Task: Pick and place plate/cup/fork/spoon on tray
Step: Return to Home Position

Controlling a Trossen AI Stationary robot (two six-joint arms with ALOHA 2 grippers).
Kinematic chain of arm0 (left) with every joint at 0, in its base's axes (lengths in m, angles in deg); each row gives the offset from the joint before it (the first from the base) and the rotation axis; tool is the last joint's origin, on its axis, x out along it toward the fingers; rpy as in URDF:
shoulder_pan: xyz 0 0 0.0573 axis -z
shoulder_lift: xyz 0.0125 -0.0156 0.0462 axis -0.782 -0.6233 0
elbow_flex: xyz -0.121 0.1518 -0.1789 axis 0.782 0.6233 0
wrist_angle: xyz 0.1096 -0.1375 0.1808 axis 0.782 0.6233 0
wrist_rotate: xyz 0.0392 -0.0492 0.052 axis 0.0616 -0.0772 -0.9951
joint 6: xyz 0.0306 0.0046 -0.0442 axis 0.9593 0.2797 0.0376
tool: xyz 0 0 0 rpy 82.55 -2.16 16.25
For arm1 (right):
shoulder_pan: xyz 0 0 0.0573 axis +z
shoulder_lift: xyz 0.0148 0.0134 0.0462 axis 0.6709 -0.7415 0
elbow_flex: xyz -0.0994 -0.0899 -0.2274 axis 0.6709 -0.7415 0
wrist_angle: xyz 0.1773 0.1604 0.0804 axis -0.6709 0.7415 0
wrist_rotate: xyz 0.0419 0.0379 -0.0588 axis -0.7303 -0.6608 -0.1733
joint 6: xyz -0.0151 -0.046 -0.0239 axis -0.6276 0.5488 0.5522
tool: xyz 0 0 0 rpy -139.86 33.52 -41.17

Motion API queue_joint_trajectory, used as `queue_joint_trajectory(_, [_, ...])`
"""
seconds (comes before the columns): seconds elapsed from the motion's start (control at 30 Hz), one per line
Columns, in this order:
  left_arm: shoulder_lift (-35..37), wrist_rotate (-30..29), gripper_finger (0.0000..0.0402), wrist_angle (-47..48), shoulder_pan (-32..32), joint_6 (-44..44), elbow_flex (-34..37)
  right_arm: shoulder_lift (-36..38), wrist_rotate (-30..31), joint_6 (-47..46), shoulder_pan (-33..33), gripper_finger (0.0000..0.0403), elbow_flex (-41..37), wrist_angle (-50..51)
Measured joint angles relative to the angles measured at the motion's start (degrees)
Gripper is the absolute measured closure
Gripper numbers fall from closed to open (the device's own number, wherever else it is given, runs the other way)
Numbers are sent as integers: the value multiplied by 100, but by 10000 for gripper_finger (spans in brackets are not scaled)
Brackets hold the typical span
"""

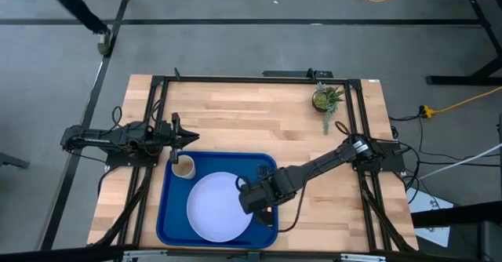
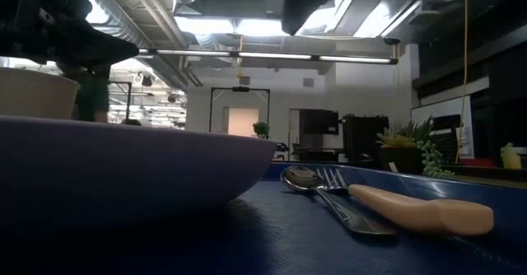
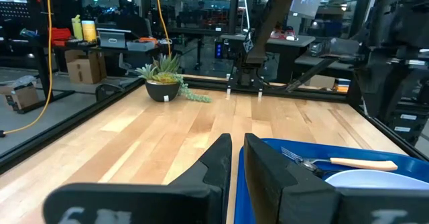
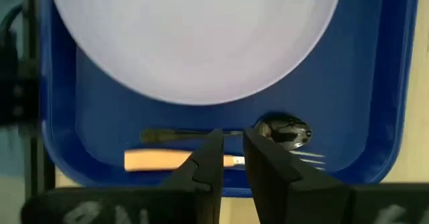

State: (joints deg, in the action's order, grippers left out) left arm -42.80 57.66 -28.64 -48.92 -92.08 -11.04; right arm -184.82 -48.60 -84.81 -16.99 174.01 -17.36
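Four pieces fill my tray; right gripper over spoon and fork, left gripper near cup, both jaws narrow.

Your blue tray lies at the bench's 6 o'clock edge. On it the pale round plate sits flat near centre, and the tan cup stands upright at 10 o'clock. Toward 3 o'clock the dark spoon lies beside the plate, with the tan-handled fork parallel just outside it.
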Motion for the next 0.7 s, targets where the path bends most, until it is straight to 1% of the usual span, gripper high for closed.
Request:
queue_joint_trajectory(0.13, [-1,0,368,-1,1,0,0,503,-65,508,-63,338,-702,-440])
queue_joint_trajectory(0.27, [-2,0,368,0,1,1,0,1198,-94,522,-176,338,-1783,-1228])
queue_joint_trajectory(0.43, [0,0,368,0,2,0,0,2075,-112,524,-239,338,-3292,-2485])
queue_joint_trajectory(0.7, [-2,0,368,0,2,0,0,3077,-190,475,-404,338,-5334,-4042])
